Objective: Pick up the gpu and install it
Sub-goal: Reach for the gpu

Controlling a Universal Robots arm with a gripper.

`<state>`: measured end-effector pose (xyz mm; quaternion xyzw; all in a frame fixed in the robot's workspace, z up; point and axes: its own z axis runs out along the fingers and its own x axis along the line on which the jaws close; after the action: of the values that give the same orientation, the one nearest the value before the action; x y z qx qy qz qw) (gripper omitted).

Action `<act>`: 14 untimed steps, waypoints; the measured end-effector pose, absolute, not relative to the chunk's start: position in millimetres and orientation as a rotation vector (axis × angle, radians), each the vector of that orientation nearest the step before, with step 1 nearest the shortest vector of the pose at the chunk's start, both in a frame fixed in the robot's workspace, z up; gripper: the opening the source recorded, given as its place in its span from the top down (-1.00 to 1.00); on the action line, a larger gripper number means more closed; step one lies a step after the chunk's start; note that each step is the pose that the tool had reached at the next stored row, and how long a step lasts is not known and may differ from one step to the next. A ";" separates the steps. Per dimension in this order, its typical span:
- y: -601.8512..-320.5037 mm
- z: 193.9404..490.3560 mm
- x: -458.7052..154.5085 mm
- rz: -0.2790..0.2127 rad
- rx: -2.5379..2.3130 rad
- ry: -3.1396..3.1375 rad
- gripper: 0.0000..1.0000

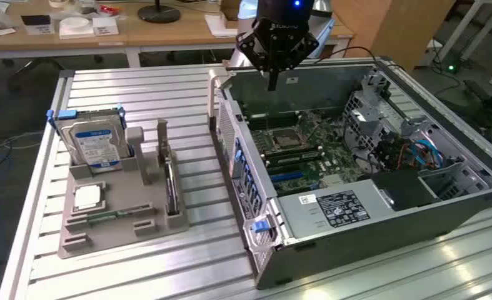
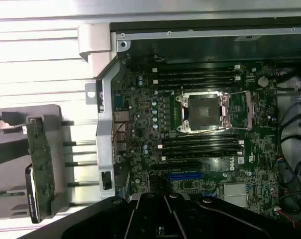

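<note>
The gpu [image 1: 170,184] stands on edge in the grey rack [image 1: 112,234] beside the open computer case [image 1: 396,228], and I judge it light, stiff, fragile and best pinched along its upper board edge, while my gripper [image 1: 272,84] hangs closed and empty above that case.

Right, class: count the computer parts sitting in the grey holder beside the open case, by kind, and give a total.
Hard drive: 1
gpu: 1
Processor chip: 1
Memory stick: 1
Total: 4
</note>
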<state>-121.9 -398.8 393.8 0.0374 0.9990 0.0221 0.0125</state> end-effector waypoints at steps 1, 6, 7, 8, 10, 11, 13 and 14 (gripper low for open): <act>-398.9 393.8 -121.9 0.069 0.117 3.114 0.79; -398.8 393.9 -122.9 0.069 0.117 3.114 0.79; -398.9 393.9 -123.5 0.069 0.117 3.114 0.79; -398.9 393.8 -124.2 0.069 0.117 3.114 0.79; -398.9 393.8 -125.7 0.069 0.117 3.114 0.79; -398.9 393.9 -126.8 0.069 0.117 3.114 0.79; -398.8 393.8 -129.2 0.069 0.117 3.114 0.79; -398.8 393.8 -130.4 0.069 0.117 3.114 0.79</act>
<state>-130.4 -398.8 393.8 0.0374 0.9990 0.0221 0.0125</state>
